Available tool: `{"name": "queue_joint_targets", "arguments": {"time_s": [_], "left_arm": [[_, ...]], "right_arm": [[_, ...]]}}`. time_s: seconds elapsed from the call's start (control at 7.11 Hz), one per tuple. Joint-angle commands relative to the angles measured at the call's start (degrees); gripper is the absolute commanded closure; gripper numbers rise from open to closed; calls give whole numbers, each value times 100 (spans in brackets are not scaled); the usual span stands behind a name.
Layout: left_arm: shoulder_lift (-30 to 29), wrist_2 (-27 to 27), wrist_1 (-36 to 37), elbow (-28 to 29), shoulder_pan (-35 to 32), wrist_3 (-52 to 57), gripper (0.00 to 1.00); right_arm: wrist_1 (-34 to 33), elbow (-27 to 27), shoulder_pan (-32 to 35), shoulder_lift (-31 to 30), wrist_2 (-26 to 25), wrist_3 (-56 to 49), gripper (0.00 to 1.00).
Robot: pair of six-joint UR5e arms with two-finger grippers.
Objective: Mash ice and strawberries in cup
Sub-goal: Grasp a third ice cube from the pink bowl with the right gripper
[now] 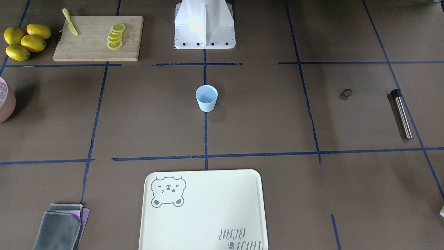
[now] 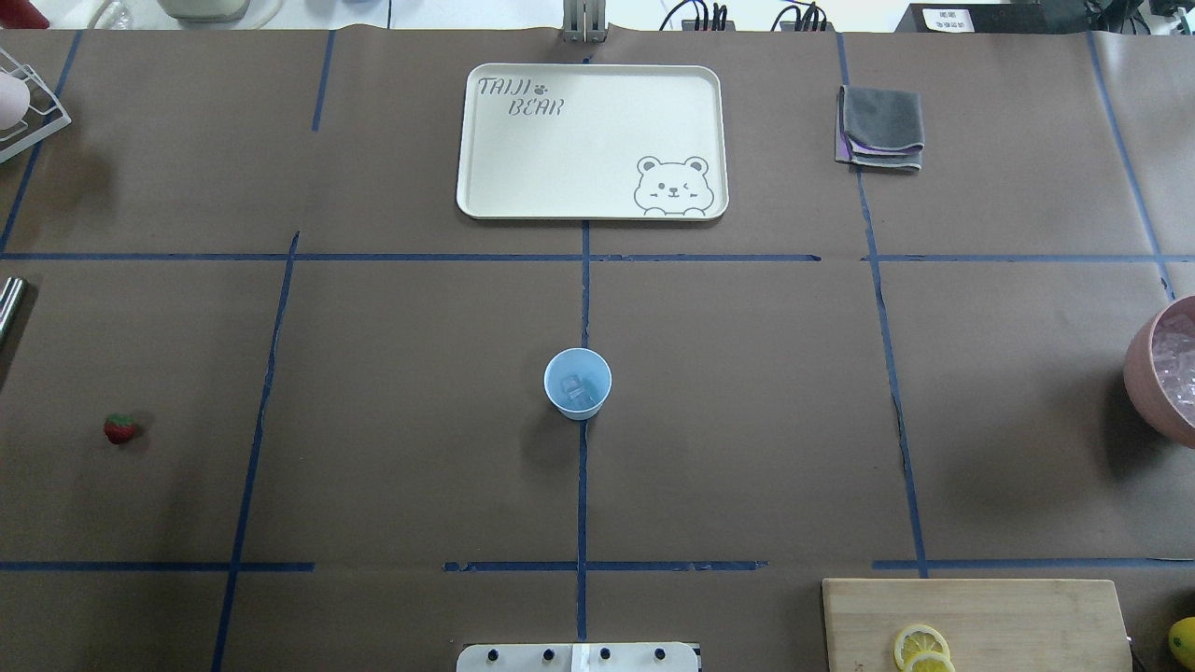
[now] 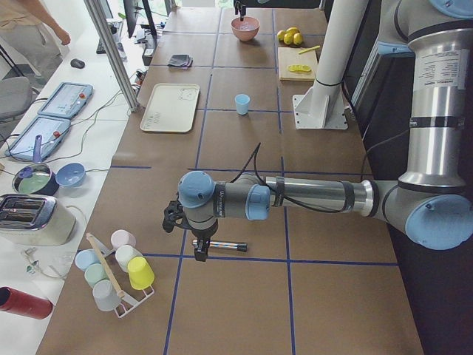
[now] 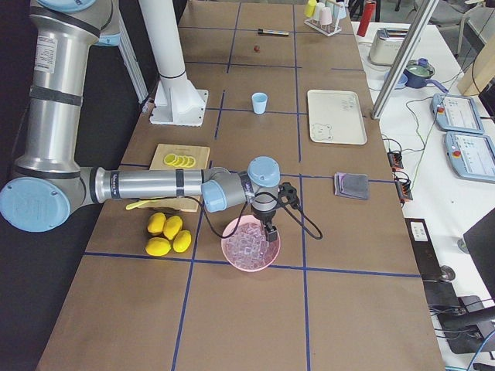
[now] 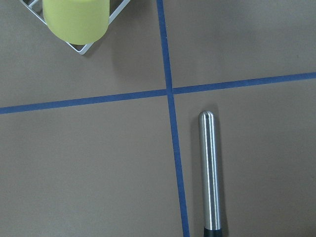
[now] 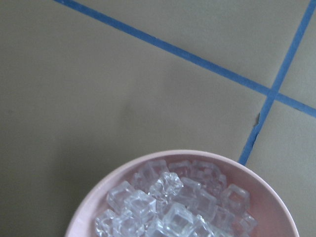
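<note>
The light blue cup (image 2: 578, 383) stands upright at the table's middle, with a few ice cubes (image 2: 579, 390) in it. More ice (image 6: 173, 207) fills the pink bowl (image 6: 187, 154). The strawberry (image 2: 120, 428) lies alone on the robot's left side. A steel muddler (image 5: 209, 173) with a black end lies beyond it. My left gripper (image 3: 199, 251) hangs just above the muddler; I cannot tell whether it is open. My right gripper (image 4: 271, 236) hangs over the pink bowl's ice; I cannot tell its state either. No fingers show in the wrist views.
A cutting board (image 1: 97, 38) with lemon slices (image 1: 115, 36) and a yellow knife (image 1: 70, 27) sits near the robot's right, whole lemons (image 1: 26, 41) beside it. A cream tray (image 2: 590, 140) and folded cloths (image 2: 881, 126) lie at the far side. A rack with cups (image 3: 118, 270) stands past the muddler.
</note>
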Motion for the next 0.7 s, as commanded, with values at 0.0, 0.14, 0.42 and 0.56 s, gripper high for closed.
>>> {"name": "queue_joint_targets", "arguments": {"time_s": [0.0, 0.14, 0.42, 0.56], "left_arm": [[0, 0, 0, -12, 0, 1, 0], [0, 0, 0, -12, 0, 1, 0], [52, 0, 0, -12, 0, 10, 0], [53, 0, 0, -12, 0, 10, 0]], "right_arm": [[209, -9, 3, -333, -71, 57, 5], [254, -26, -6, -360, -106, 66, 10], [255, -202, -33, -352, -378, 40, 14], [255, -254, -59, -352, -378, 31, 16]]}}
